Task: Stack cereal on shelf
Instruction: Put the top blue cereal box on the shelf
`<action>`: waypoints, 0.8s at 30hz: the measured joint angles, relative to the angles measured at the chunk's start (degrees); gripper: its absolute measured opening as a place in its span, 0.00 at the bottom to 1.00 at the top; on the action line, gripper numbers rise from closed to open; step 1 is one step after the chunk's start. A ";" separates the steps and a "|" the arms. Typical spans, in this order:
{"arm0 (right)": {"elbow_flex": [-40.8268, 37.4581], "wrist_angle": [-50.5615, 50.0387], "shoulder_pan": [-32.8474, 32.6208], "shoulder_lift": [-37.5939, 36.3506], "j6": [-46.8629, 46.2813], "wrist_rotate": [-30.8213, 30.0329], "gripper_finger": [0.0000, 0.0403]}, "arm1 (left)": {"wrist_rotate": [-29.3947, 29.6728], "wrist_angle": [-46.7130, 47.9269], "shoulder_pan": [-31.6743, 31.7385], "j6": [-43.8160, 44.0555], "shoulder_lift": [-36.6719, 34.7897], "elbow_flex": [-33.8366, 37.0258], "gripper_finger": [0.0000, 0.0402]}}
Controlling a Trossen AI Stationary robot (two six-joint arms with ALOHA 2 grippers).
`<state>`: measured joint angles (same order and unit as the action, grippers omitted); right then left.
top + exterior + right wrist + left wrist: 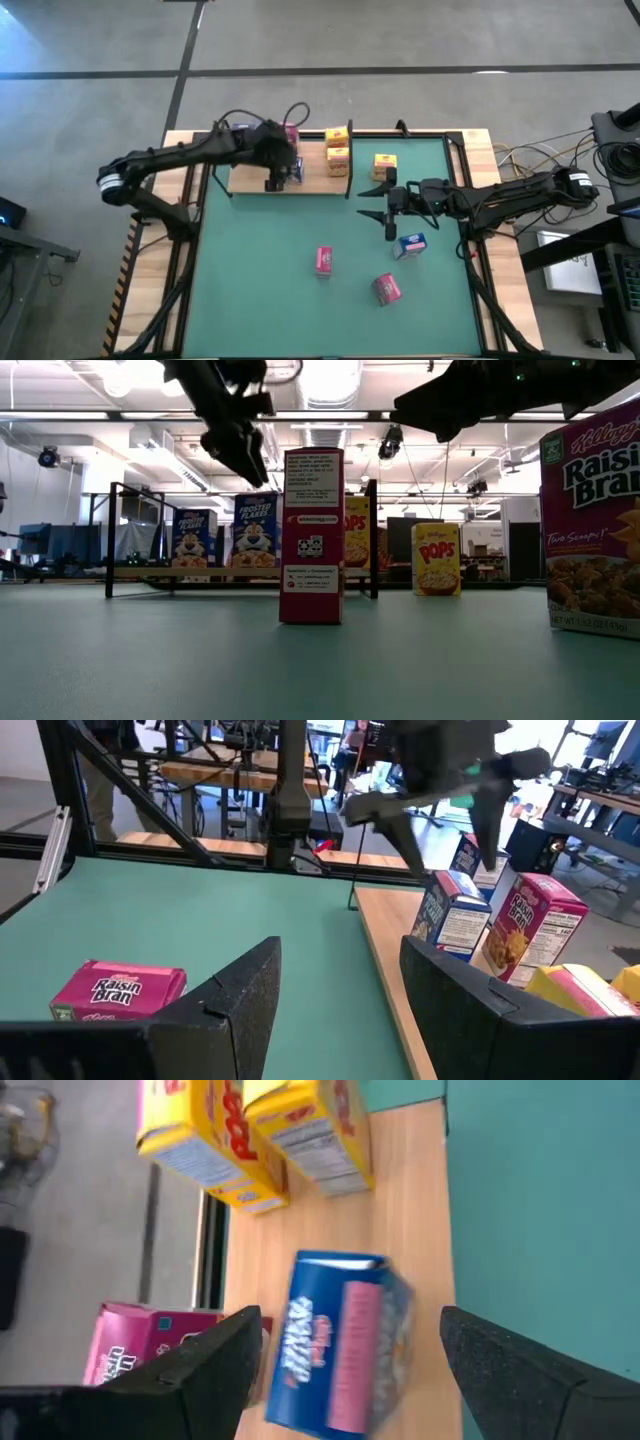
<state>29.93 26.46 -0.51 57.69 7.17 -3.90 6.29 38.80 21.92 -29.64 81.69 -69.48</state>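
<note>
Two pink boxes (324,261) (387,288) sit nearest on the green mat (260,290), with a blue box (411,244) just beyond them. Farther on, the right gripper (386,205) hovers, fingers spread and empty. Farthest, the left gripper (272,183) stands released above a blue box (340,1342) on the shelf (315,185), beside yellow boxes (338,148).

- On your shelf (255,180) stand five cereal boxes (338,158), with the left gripper (274,186) over its near edge.
- Just right of the shelf stands one box (385,167) on the mat (260,270).
- Nearer you than the shelf, three boxes (324,261) sit apart on the mat.
</note>
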 joint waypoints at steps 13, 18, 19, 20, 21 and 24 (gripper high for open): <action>0.00 -0.54 0.00 0.11 0.34 -0.11 0.49 | -7.37 3.10 6.67 -3.94 8.58 -1.59 0.71; 0.00 -0.70 0.02 0.11 0.53 -0.13 0.49 | -7.42 5.60 6.07 -3.72 9.12 -1.98 0.67; 0.00 -0.70 0.02 0.11 0.52 -0.14 0.49 | -7.38 5.65 5.93 -3.58 9.06 -2.04 0.65; 0.00 -0.70 0.02 0.11 0.53 -0.15 0.49 | -7.36 5.80 5.84 -3.48 8.89 -2.04 0.64; 0.00 -0.70 0.02 0.11 0.53 -0.15 0.49 | -7.35 5.96 5.79 -3.40 8.68 -2.04 0.62; 0.00 -0.70 0.02 0.11 0.39 -0.15 0.49 | -7.07 6.28 5.74 -3.00 7.94 -2.04 0.57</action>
<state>29.93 25.76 -0.49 57.80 7.56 -4.05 -0.78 45.08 27.66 -32.64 89.63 -71.53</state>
